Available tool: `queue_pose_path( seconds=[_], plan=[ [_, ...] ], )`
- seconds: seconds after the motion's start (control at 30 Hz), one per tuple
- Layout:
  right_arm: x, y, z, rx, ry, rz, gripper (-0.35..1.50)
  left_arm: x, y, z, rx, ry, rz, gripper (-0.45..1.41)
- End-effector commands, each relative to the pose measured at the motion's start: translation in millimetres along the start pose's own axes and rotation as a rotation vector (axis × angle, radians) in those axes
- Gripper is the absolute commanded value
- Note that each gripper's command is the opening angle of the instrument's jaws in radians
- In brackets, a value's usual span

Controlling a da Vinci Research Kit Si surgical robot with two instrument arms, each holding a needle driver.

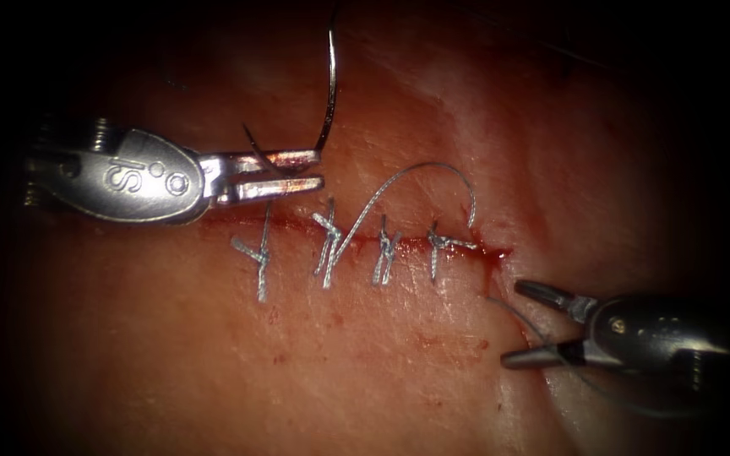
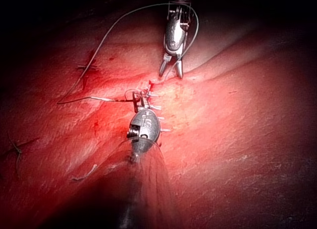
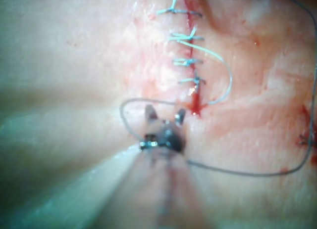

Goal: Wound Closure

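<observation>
Four stitches (image 1: pixel 382 253) cross the cut (image 1: pixel 466 247); left tool (image 1: pixel 318 171) grips needle (image 1: pixel 329 84).

dark x-shaped mark (image 2: pixel 87 68), pale loose scrap (image 2: pixel 81 175) & thin dark strand (image 2: pixel 17 151), all well apart.

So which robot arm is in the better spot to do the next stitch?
Probably the left tool: its shut jaws hold the needle near one end, above the cut, clear of the tissue. The right tool is open, holding nothing, near the cut's right end.
</observation>
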Motion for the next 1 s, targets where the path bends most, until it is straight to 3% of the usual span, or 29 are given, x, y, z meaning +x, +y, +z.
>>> queue_pose_path(
  seconds=[0.03,0.33,0.37,0.4,0.43,0.47,1.0],
  plan=[
    [0.0,-0.1,1.3,0.001,0.003,0.002,1.38,-0.4,0.1,0.7,0.0,0.002,0.001,-0.45],
    [0.3,1.2,1.8,-0.02,0.026,0.016,1.23,-0.4,0.1,0.6,-0.001,0.002,0.001,-0.45],
    [0.3,1.3,1.8,-0.023,0.029,0.017,1.09,-0.4,0.1,0.6,-0.002,0.0,0.001,-0.45],
    [0.4,1.3,1.8,-0.014,0.032,0.018,0.76,-0.4,0.1,0.6,-0.002,0.0,0.001,-0.45],
    [0.4,1.4,1.7,0.014,0.034,0.017,0.08,-0.4,0.1,0.6,-0.002,0.0,0.001,-0.45],
    [0.5,1.4,1.5,0.027,0.035,0.017,-0.35,-0.4,0.1,0.6,-0.002,0.0,0.001,-0.45],
    [2.5,-2.8,-4.8,0.084,0.066,0.018,-0.35,-0.4,0.4,0.7,-0.001,-0.001,0.003,-0.45]
  ],
)
